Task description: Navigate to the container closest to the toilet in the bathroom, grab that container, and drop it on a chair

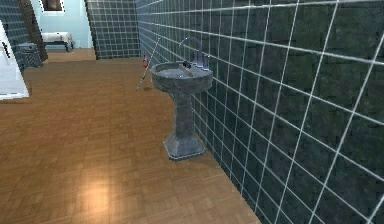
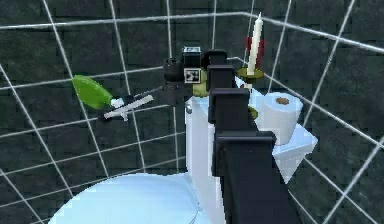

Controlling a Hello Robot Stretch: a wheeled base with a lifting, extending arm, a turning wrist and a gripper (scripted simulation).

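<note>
Arm side view: your robot's arm (image 2: 235, 140) reaches over a white toilet (image 2: 130, 198) toward the dark tiled wall (image 2: 40, 150). The gripper (image 2: 118, 108) at its far end holds a small green oblong object (image 2: 92, 92), which hangs in front of the tiles, left of the tank (image 2: 300, 150) and clear of the toilet below. You cannot tell from its shape whether it is the container. On the tank, right of the arm, stand a toilet paper roll (image 2: 280, 115) and, farther back, a white candle (image 2: 257, 40) in a holder. In the forward view you look along a wood floor (image 1: 90, 150). A grey pedestal sink (image 1: 182, 105) stands against the tiled wall on the right, a red-handled tool (image 1: 148, 65) leans beyond it, and a white door (image 1: 10, 65) is at the left edge.
</note>
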